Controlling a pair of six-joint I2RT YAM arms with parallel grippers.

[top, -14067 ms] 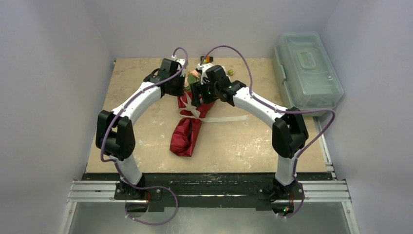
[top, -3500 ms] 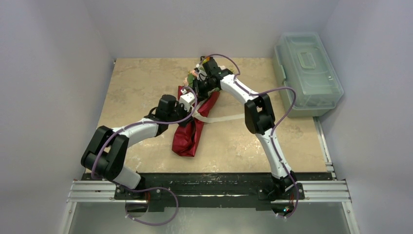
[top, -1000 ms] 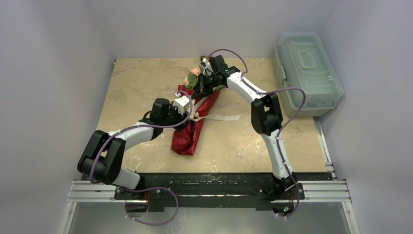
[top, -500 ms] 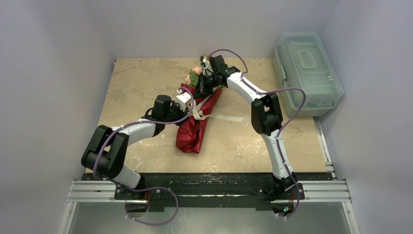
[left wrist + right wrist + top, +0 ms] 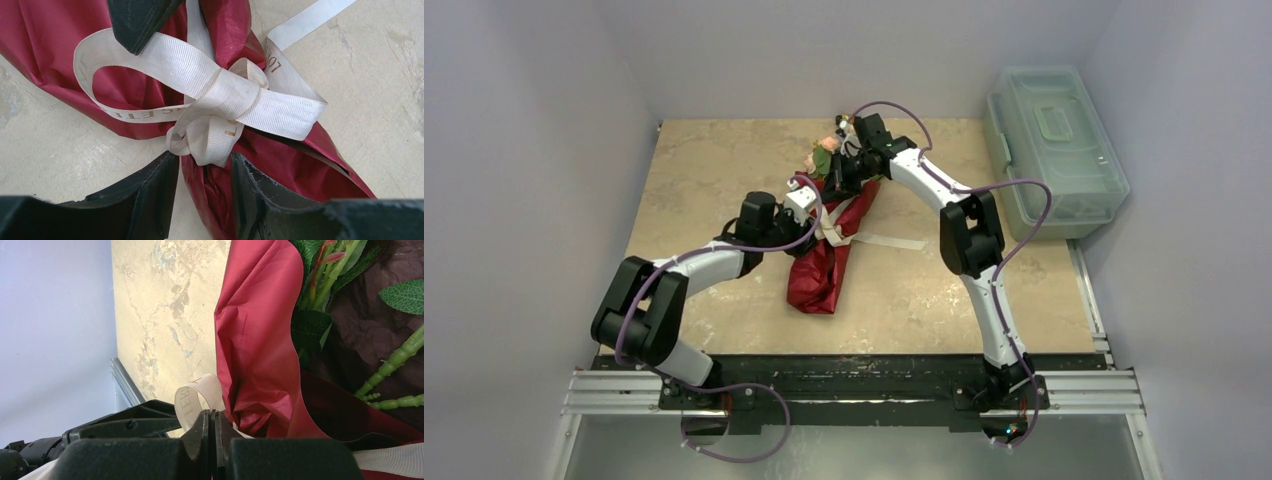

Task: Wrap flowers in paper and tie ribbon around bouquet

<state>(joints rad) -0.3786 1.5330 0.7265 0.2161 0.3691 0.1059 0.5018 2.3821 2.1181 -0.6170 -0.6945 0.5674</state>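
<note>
Left gripper (image 5: 204, 159) of mine is roughly half open, fingers either side of the knot in the ribbon (image 5: 240, 100) and the bunched neck of red paper (image 5: 45, 45), not clamped on anything as far as I can see. That ribbon's tied in a bow round the middle of the bouquet (image 5: 822, 268), which lies on the table (image 5: 704, 170) with the flowers (image 5: 826, 152) at the far end and one loose tail trailing off right. Right gripper (image 5: 212, 415) is fully closed up near the flower end, tip resting against one loop of the bow; hard to say if it's actually nipped any ribbon. Clear plastic box (image 5: 1054, 140) sits by the right wall.
</note>
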